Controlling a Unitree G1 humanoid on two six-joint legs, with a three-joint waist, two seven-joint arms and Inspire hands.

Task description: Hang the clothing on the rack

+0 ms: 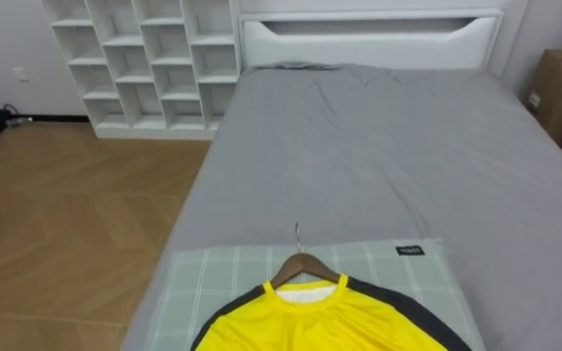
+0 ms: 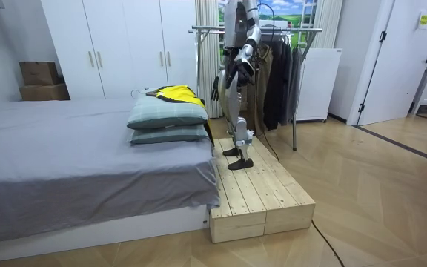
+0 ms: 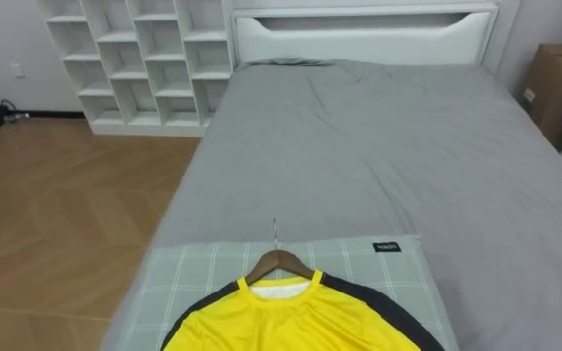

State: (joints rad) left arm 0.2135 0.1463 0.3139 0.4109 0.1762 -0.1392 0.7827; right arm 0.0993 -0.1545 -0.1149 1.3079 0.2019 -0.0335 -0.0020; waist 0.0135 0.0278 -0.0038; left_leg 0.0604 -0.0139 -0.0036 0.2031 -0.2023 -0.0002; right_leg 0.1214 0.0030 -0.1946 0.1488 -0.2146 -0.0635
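Observation:
A yellow shirt (image 1: 332, 322) with dark shoulder stripes lies on a wooden hanger (image 1: 303, 264), whose metal hook (image 1: 298, 234) points toward the bed's head. It rests on a green checked pillow (image 1: 213, 283) just below me. In the room view I stand on a wooden platform (image 2: 262, 196) at the pillow end of the bed, facing the shirt (image 2: 175, 93). My left hand (image 2: 240, 68) is lifting and my right hand (image 2: 216, 89) hangs low, both apart from the shirt.
The grey bed (image 1: 379, 146) stretches ahead to a white headboard (image 1: 369, 39). A white cube shelf (image 1: 144, 58) stands at the far left and a cardboard box (image 1: 559, 93) at the right. Behind me stands a clothes rack (image 2: 273, 31) with dark garments.

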